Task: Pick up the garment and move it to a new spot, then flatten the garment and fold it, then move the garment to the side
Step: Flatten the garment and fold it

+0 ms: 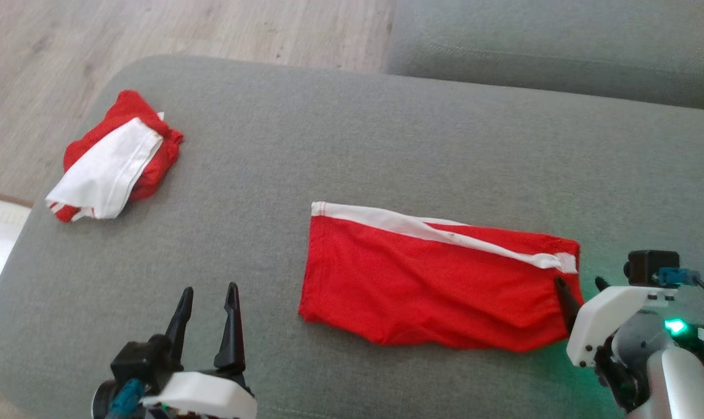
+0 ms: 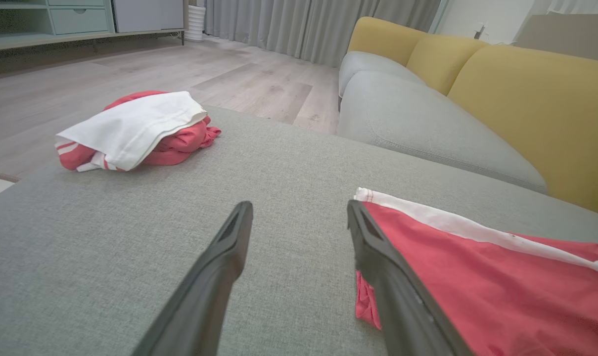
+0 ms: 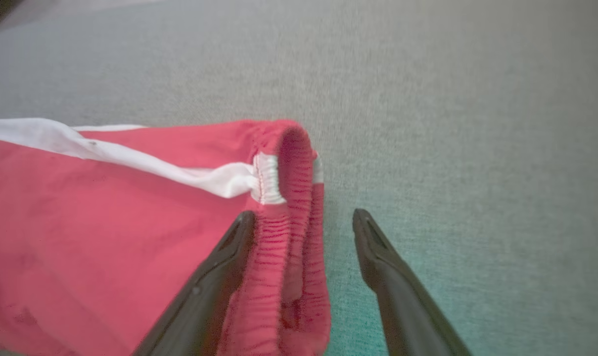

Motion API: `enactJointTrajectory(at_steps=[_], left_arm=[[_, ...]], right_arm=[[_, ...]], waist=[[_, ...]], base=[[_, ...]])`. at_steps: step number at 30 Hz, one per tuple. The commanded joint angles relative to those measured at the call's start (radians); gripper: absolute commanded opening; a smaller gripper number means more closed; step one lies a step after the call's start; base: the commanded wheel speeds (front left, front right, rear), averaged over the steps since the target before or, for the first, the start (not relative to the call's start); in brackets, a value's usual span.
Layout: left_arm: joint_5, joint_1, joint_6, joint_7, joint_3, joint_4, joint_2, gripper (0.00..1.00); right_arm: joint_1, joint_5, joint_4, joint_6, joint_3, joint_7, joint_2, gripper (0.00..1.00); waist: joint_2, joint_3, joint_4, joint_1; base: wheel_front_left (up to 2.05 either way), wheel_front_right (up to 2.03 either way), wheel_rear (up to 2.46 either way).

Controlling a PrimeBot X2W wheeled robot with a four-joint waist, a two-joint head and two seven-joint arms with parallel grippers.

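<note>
Red shorts with a white side stripe [image 1: 433, 279] lie spread flat on the grey cushion [image 1: 352, 145], waistband end to the right. My right gripper [image 1: 582, 284] is open at that end, and the gathered red waistband [image 3: 291, 232] lies between its fingers, against the left one. My left gripper [image 1: 207, 297] stands open over bare cushion, left of the shorts' hem. In the left wrist view the shorts [image 2: 477, 277] lie just past the right finger [image 2: 378, 247], with nothing between the fingers.
A second red and white garment [image 1: 116, 157] lies bunched at the cushion's far left corner, also seen as a bundle [image 2: 135, 128]. A grey sofa seat [image 1: 555, 41] with yellow backrests [image 2: 526, 99] stands beyond. Wooden floor [image 1: 183, 29] lies past the cushion's edge.
</note>
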Motion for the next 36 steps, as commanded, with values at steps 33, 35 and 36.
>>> enactJointTrajectory(at_steps=[33, 35, 36], left_arm=[[0.025, -0.073, 0.01, -0.023, 0.007, 0.003, -0.03, 1.0], [0.026, -0.075, 0.008, -0.024, 0.008, 0.006, -0.029, 1.0], [0.026, -0.077, 0.008, -0.025, 0.007, 0.007, -0.029, 1.0]], right_arm=[[-0.153, 0.332, 0.025, 0.008, 0.037, 0.286, -0.226, 0.0], [-0.15, 0.373, -0.019, 0.008, 0.051, 0.307, -0.185, 0.0], [-0.15, 0.387, -0.042, 0.008, 0.062, 0.314, -0.164, 0.0]], waist=[[-0.0001, 0.039, -0.119, -0.0001], [-0.0001, 0.041, -0.125, -0.0001], [-0.0001, 0.042, -0.127, -0.0001]], base=[[0.0, 0.0, 0.0], [0.0, 0.0, 0.0], [0.0, 0.0, 0.0]])
